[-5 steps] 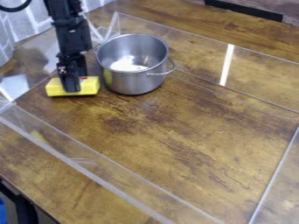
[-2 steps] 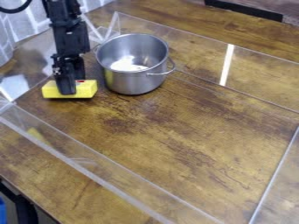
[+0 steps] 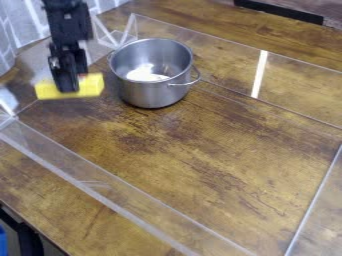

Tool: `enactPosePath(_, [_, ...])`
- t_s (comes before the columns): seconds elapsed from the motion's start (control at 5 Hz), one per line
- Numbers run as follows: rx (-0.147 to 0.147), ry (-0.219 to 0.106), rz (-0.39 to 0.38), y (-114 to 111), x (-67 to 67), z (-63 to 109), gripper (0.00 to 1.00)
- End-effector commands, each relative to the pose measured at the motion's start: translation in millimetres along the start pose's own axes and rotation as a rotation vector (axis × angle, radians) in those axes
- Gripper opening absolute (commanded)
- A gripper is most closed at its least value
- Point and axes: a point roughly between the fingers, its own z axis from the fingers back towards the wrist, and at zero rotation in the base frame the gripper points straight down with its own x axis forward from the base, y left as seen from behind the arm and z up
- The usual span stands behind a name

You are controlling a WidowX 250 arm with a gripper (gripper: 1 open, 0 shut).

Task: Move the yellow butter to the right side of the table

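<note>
Clamping the yellow butter point(image 3: 68, 87) beside the steel pot point(image 3: 151, 72), the gripper point(image 3: 63, 80) hides its label.

The yellow butter point(image 3: 68, 88), flat on the table point(image 3: 227, 150) a second ago, now hangs clear of the wood, clamped in the gripper point(image 3: 64, 80). Gripper and arm sit higher and further left in the view than before, and both are motion-blurred.
</note>
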Motion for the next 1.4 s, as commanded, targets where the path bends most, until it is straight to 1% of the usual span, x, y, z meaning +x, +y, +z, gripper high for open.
enactPosePath(0.0, [0.110,-0.011,0.003,-26.5,25.8,47.9,0.00])
enactPosePath(0.2, [0.137,-0.022,0.009,-36.7,34.1,45.6,0.00])
enactPosePath(0.4, [0.168,-0.033,0.018,-47.3,39.5,46.9,0.00])
enactPosePath(0.6, [0.190,-0.045,0.027,-37.1,34.0,41.3,0.00])
enactPosePath(0.8, [0.221,-0.071,0.027,-31.2,34.1,37.5,0.00])
enactPosePath(1.0, [0.251,-0.093,0.042,-37.5,43.9,34.6,0.00])
enactPosePath(1.2, [0.278,-0.117,0.057,-49.5,58.7,42.5,0.00])
